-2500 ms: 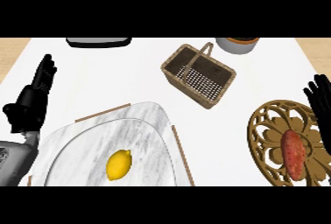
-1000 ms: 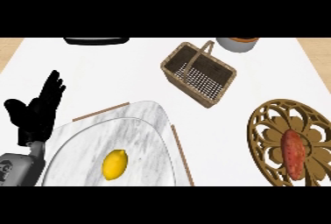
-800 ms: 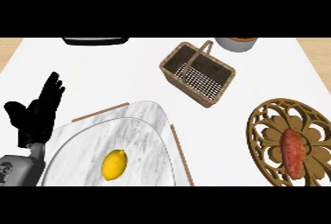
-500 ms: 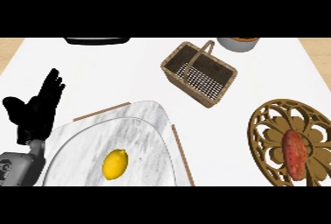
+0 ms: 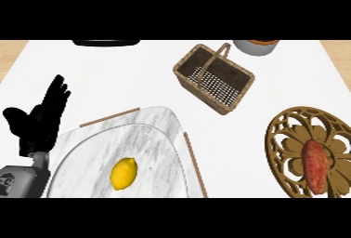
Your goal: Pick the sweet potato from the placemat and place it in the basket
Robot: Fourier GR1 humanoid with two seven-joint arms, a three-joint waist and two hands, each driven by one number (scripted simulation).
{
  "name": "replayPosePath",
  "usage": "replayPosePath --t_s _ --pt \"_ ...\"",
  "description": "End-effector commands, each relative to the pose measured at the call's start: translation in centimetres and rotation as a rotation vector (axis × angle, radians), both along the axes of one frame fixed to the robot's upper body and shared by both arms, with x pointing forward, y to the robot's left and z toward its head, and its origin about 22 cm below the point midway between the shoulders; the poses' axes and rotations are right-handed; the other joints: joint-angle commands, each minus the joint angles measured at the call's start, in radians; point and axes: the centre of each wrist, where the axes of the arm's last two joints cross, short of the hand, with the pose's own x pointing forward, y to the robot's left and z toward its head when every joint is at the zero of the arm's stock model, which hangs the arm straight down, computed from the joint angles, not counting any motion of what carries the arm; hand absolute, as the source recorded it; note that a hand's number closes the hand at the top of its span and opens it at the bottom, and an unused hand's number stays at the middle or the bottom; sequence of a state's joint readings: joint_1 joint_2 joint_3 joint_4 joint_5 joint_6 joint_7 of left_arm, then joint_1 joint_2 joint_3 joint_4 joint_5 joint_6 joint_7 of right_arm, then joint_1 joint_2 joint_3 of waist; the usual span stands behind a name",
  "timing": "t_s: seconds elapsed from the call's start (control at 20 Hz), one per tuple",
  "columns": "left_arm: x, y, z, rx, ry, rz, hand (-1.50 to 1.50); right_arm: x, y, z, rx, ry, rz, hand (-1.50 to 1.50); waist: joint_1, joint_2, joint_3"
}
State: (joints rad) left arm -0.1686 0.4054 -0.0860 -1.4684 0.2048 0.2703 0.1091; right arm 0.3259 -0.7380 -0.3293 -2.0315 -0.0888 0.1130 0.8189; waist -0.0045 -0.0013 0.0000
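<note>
The reddish sweet potato (image 5: 316,165) lies on a round brown openwork placemat (image 5: 289,135) at the right edge of the head view. A wicker basket (image 5: 213,78) with a handle stands at the upper middle, holding nothing. My left hand (image 5: 40,118) rests open at the left, fingers up, far from both. My right hand does not show.
A yellow lemon (image 5: 124,173) lies on a marble board (image 5: 147,130) at the lower left. A grey bowl (image 5: 256,46) sits at the top right and a dark pan (image 5: 106,42) at the top left.
The right hand, seen at the right edge 2.5 s ago, has left the view. The left hand has shifted slightly. The sweet potato has not moved.
</note>
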Motion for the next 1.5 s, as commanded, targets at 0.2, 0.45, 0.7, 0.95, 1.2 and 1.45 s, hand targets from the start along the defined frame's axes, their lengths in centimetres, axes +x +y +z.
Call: replayPosePath --t_s 0.2,0.45,0.7,0.95,1.2,1.45 --pt "1.1 1.1 0.8 -0.002 -0.010 -0.008 0.00 0.6 -0.9 -3.5 0.027 -0.080 0.004 -1.50 0.000 0.001 0.000" --pt "0.3 0.2 -0.9 0.004 -0.001 -0.003 0.00 -0.2 3.9 -7.7 -0.024 -0.099 0.012 -1.50 0.001 0.001 0.000" --pt "0.4 -0.5 0.3 -0.006 0.007 -0.001 0.00 -0.4 1.2 -7.1 -0.045 -0.095 0.019 -1.50 0.000 0.001 0.000" --pt "0.4 0.9 0.3 -0.003 -0.003 0.014 0.00 -0.3 4.1 -7.9 -0.011 -0.134 -0.001 -1.50 0.000 0.001 0.000" --pt "-1.2 0.4 -0.5 0.005 0.011 -0.019 0.00 -1.0 4.4 -9.3 -0.030 -0.104 0.011 -1.50 0.003 0.000 0.000" --pt "-0.4 -0.6 -0.3 0.002 0.002 0.009 0.00 -0.3 2.7 -10.1 -0.033 -0.085 -0.017 -1.50 0.001 0.001 0.000"
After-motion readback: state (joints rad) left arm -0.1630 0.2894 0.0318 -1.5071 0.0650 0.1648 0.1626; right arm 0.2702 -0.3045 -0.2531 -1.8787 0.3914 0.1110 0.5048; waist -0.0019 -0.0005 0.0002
